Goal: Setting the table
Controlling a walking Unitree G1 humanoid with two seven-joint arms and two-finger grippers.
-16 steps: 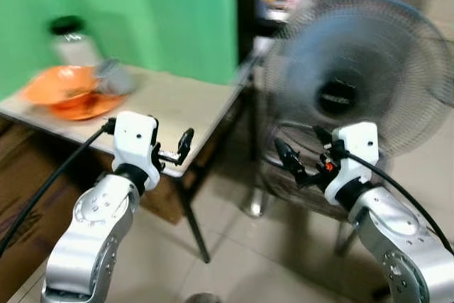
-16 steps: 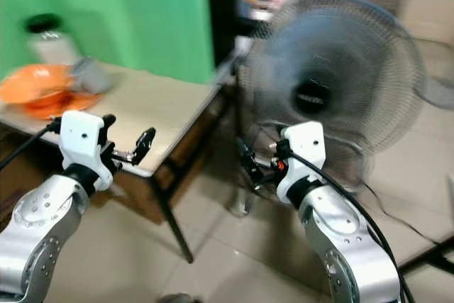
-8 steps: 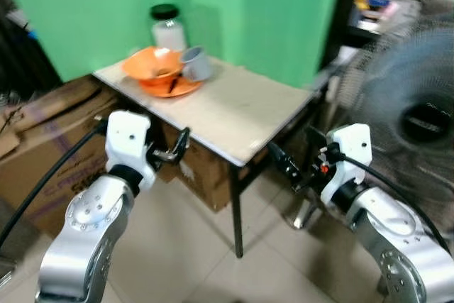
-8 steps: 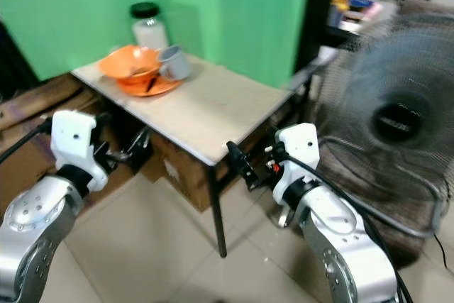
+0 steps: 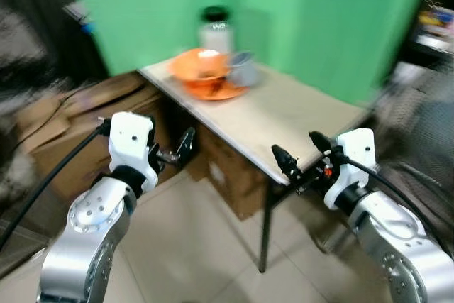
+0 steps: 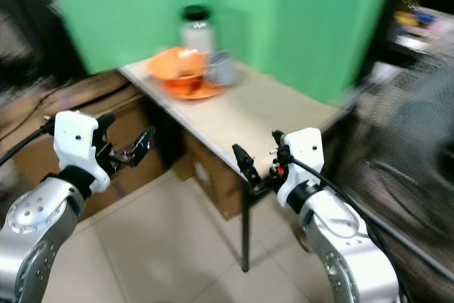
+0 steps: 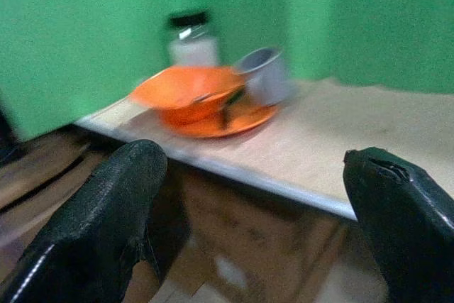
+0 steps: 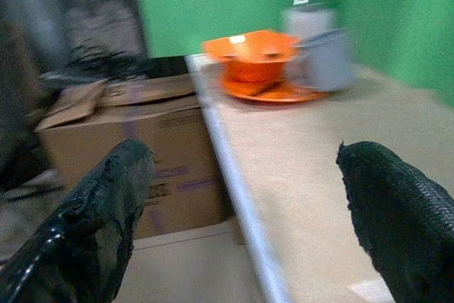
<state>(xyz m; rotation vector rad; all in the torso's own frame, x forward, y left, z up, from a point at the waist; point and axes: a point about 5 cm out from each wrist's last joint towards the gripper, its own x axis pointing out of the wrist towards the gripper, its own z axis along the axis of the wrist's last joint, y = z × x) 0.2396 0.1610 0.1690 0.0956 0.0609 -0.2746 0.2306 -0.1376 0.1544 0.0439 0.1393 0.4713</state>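
1. Green wall (image 5: 298, 12) backs the scene in the left eye view, with a small beige table (image 5: 298, 115) set against it over a tiled floor (image 5: 191, 246). At the table's far end an orange bowl (image 5: 201, 66) sits on an orange plate (image 5: 213, 91), a grey mug (image 5: 244, 69) touches them on the right, and a jar with a black lid (image 5: 215, 28) stands just behind. Cardboard boxes (image 5: 67, 140) lie under and to the left of the table. The left gripper (image 5: 177, 150) hangs in the air to the left of the table with its fingers parted and holding nothing. The right gripper (image 5: 301, 157) hovers at the table's near corner, fingers spread and empty.

2. Right eye view: the same layout, blurred, and on the far right a dark shape too smeared to identify.

3. Left wrist view: two black fingers (image 7: 106, 218) stand wide apart with nothing between them. Beyond them the bowl, plate and mug cluster near the table's far edge in front of the jar.

4. Right wrist view: the fingers (image 8: 106, 211) are likewise spread and empty, above the table's edge. A box (image 8: 120, 147) sits beside the table, and the dishes are well away at the far end.
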